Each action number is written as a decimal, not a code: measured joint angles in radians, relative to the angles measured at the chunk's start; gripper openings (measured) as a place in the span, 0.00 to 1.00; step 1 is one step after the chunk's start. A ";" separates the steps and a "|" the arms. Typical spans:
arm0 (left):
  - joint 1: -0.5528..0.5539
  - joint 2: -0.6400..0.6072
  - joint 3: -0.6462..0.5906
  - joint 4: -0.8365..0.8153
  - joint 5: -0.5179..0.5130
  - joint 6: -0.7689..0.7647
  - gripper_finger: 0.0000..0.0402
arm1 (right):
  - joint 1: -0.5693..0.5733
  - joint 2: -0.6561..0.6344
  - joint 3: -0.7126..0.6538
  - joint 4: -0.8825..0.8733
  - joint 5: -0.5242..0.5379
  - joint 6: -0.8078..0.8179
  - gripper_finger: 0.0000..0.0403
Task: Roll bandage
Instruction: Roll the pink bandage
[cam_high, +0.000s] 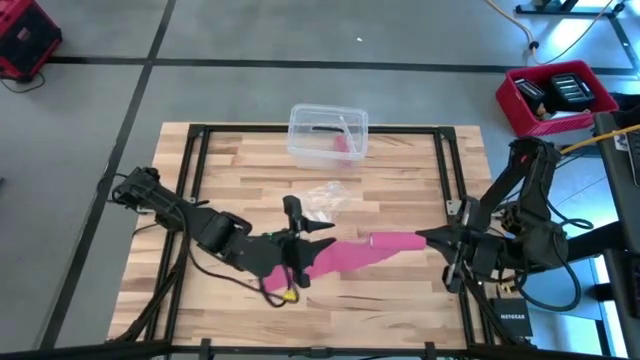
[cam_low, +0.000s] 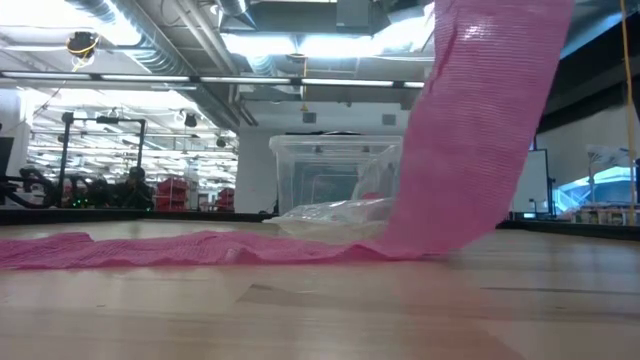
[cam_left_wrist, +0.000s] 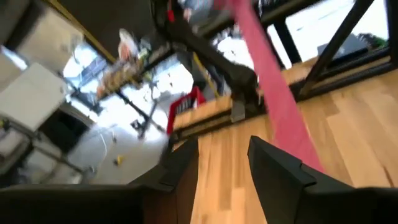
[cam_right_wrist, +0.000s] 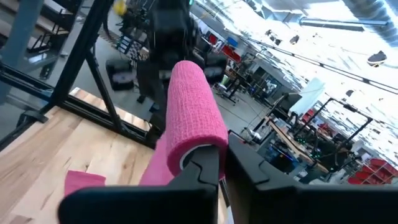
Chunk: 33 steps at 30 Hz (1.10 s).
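Observation:
The pink bandage is partly wound into a roll (cam_right_wrist: 193, 99), which my right gripper (cam_right_wrist: 224, 163) holds up above the table's right half (cam_high: 395, 241). From the roll a loose band (cam_low: 470, 130) slants down to the table, and its tail (cam_low: 150, 248) lies flat on the wood. My left gripper (cam_left_wrist: 224, 162) stands open near the table's middle (cam_high: 312, 232). The band (cam_left_wrist: 273, 93) passes beside one of its fingers, and nothing is between them. My right gripper is shut on the near end of the roll (cam_right_wrist: 189, 155), at its rim. The fingers (cam_right_wrist: 205, 168) come level from the table's right side, and the roll sticks out ahead along them. The roll is lifted clear of the table, and the loose band hangs from it.
A clear plastic box (cam_high: 328, 133) stands at the far middle of the table with a small pink item inside. A crumpled clear wrapper (cam_high: 328, 200) lies in front of it. A black frame (cam_high: 450, 180) runs round the tabletop. A red bin (cam_high: 555, 95) sits off the far right corner.

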<state>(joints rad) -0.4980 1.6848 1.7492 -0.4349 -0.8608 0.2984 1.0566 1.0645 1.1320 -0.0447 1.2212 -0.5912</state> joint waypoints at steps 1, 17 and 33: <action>0.006 0.000 -0.018 0.003 0.001 -0.023 0.32 | -0.001 0.000 0.000 -0.001 -0.001 0.011 0.04; -0.040 0.002 -0.106 0.442 0.016 0.096 0.32 | -0.072 0.014 0.000 -0.047 -0.004 0.092 0.03; -0.005 0.001 -0.106 0.443 -0.008 0.050 0.32 | -0.213 0.104 0.000 -0.069 -0.036 0.136 0.04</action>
<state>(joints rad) -0.5035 1.6859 1.6432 0.0082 -0.8688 0.3481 0.8433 1.1685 1.1316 -0.1140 1.1856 -0.4555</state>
